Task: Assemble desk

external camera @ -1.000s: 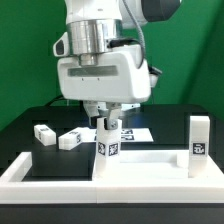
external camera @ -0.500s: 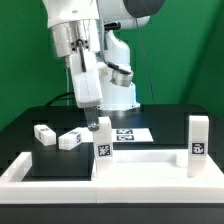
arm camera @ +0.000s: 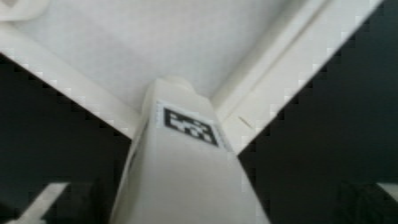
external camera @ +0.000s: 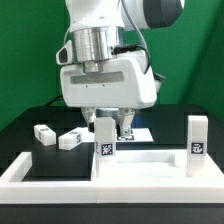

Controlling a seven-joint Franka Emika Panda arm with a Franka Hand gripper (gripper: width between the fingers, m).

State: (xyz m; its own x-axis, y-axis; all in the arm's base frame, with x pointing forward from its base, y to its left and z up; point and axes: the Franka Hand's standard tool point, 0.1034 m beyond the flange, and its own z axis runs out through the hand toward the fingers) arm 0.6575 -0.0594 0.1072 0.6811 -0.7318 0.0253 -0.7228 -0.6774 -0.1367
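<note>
Claw (external camera: 114, 120) hung wide open, gripping nothing, with one upright leg block (external camera: 104, 140) just beneath it on the tabletop panel (external camera: 150, 161).

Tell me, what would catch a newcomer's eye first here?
The bulky white robot arm fills the middle of the exterior view. Its gripper hangs close to an upright leg block at one corner of the flat white tabletop panel. A second upright leg block stands at the exterior view's right, and a loose leg block and its neighbour lie on the black table at its left.
</note>
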